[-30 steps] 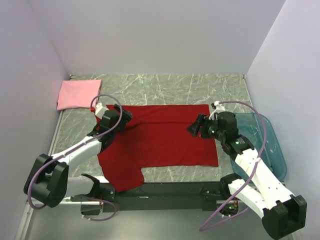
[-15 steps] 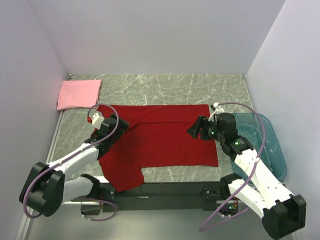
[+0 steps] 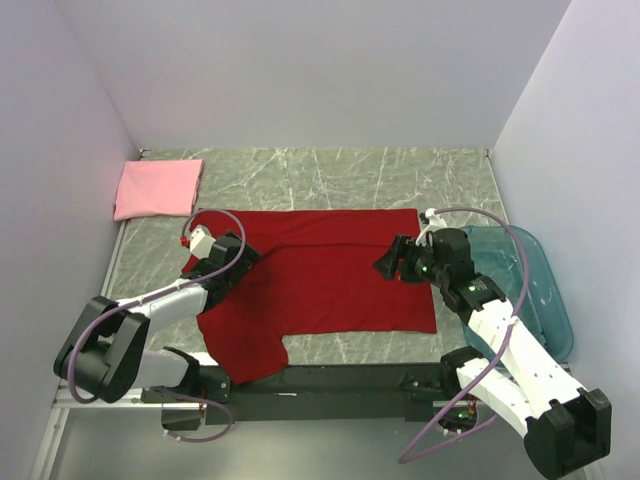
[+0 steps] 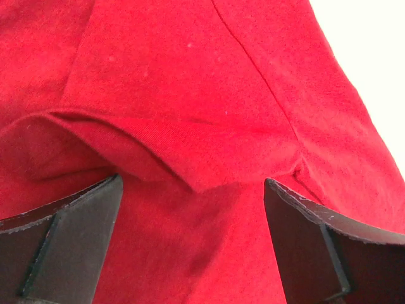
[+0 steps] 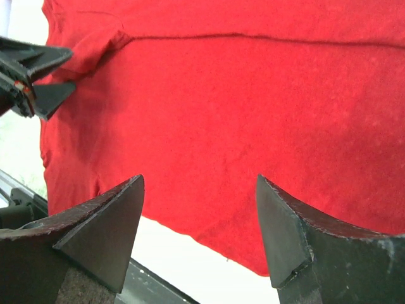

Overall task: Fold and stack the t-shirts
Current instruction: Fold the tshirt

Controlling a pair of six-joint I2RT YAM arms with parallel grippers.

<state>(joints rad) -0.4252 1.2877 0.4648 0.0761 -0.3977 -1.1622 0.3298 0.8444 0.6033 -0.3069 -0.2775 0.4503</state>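
The deep red t-shirt lies spread flat in the middle of the table, one sleeve hanging toward the near edge at the left. The light pink t-shirt lies folded in the far left corner. My left gripper is low over the red shirt's left shoulder and open. In the left wrist view a folded sleeve edge lies just ahead of the left gripper, with nothing between the fingers. My right gripper hovers open over the shirt's right side. In the right wrist view the right gripper frames the red t-shirt.
A translucent teal-blue bin stands at the right edge beside the right arm. White walls close in the table on the left, back and right. Marbled grey tabletop shows behind the red shirt. A black rail runs along the near edge.
The left gripper opened fully and drew back off the shirt's upper left corner, which now shows, then settled low over the shoulder. The right arm has hardly moved.
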